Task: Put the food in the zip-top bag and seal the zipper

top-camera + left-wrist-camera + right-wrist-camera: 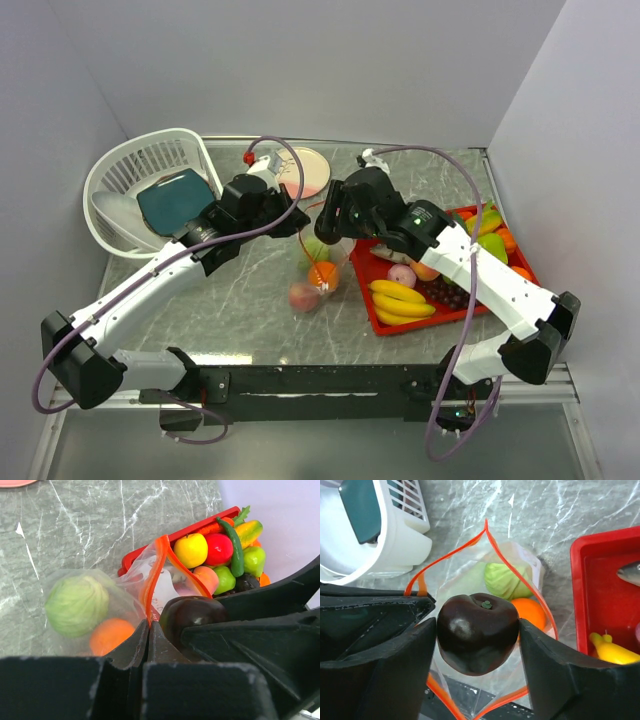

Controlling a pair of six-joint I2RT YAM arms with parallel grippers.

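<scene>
The clear zip-top bag (318, 270) lies at the table's middle, its mouth held open. It holds a green cabbage (507, 580), an orange (530, 612) and a pink peach (303, 296). My left gripper (148, 625) is shut on the orange-red zipper (155, 570) at the mouth's edge. My right gripper (477, 630) is opening around a dark glossy plum-like fruit (475, 627) right over the open mouth. More food lies in the red tray (385, 325): bananas (400, 298), grapes (450, 292), and apples and pears at the back.
The white lattice basket (150, 190) with a teal item stands at the back left. A pink plate (305, 172) lies behind the arms. The red tray's rim (580, 580) is just right of the bag. The two wrists nearly touch above the bag.
</scene>
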